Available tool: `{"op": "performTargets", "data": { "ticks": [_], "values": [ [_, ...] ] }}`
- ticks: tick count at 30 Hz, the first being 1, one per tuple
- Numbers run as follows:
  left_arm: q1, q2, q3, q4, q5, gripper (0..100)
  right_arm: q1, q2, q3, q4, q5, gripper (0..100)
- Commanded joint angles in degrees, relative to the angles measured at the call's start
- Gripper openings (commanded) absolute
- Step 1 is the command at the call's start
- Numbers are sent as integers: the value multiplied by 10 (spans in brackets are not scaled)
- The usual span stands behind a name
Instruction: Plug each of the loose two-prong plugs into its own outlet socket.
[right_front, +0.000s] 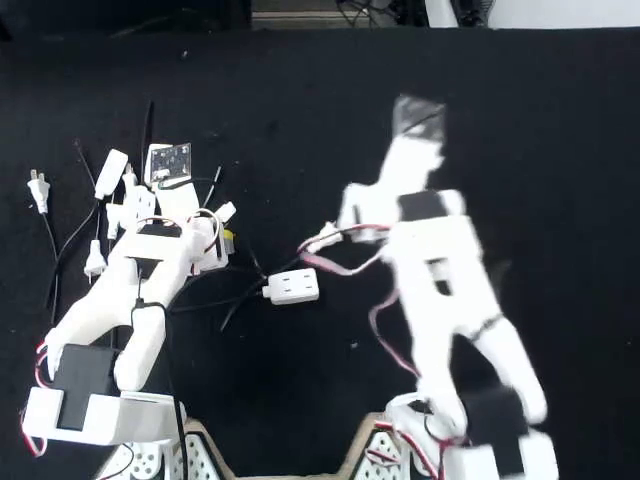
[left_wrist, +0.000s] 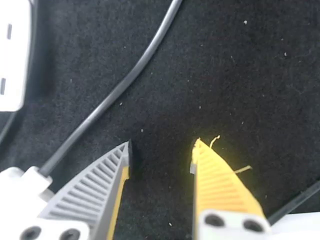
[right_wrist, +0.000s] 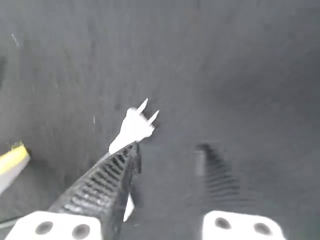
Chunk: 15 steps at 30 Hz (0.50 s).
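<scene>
Plug (right_wrist: 136, 126) lies on the table below the part-open right claw (right_wrist: 169, 150), unclamped; it should close squarely on the body, prongs clear ahead of the tips.

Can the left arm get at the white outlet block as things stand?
Probably yes: the outlet block lies close to the open left gripper, with only a thin black cable lying between.

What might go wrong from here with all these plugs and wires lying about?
1. The right gripper is open and the white plug lies on the table below the fingers, so it may be nudged away rather than gripped.
2. A black cable lies just ahead of the open left gripper; closing there might snag it and tug the outlet block nearby.
</scene>
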Motion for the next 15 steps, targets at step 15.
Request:
{"op": "performTargets", "data": {
  "ticks": [15],
  "values": [
    [-7, -20, 1, -5, 3, 198, -58, 262, -131, -52, -115, 90]
  ]
}}
